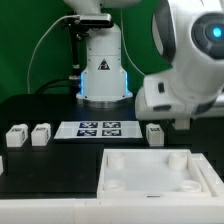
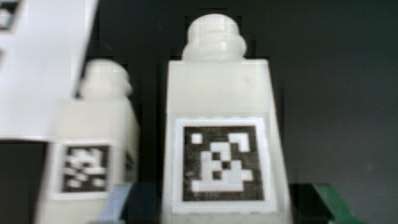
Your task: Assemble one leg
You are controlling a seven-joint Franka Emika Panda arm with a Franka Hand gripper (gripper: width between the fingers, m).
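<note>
- Exterior view: black worktop (image 1: 30, 165), with the marker board (image 1: 98, 128) lying flat near its middle.
- Lone leg (image 1: 155, 133) on the worktop at 3 o'clock of the marker board on the exterior view's dial, near it but apart.
- Outer leg (image 1: 15, 136) and inner leg (image 1: 41, 133) side by side at 9 o'clock of the marker board.
- Large white tray piece (image 1: 150, 175) at 6 o'clock of the lone leg, apart from it.
- White wrist housing (image 1: 170, 95) of the arm at 1 o'clock of the lone leg, close above it.
- Wrist view: leg (image 2: 222, 130) fills the middle, tag face toward the camera, knobbed peg end (image 2: 214, 40) farthest from the lens.
- Second leg (image 2: 93, 140) just beside it, tag also toward the camera. Dark gap between the two higher up; contact lower down cannot be told.
- White sheet edge (image 2: 36, 70) beyond the second leg, with part of a tag at its corner.
- Cannot match the wrist view's two legs to the exterior view's legs with certainty.
- Claw (image 2: 231, 210): two fingers show, beside the leg's near end. The claw is spread about a third of the way and has hold of the leg.
</note>
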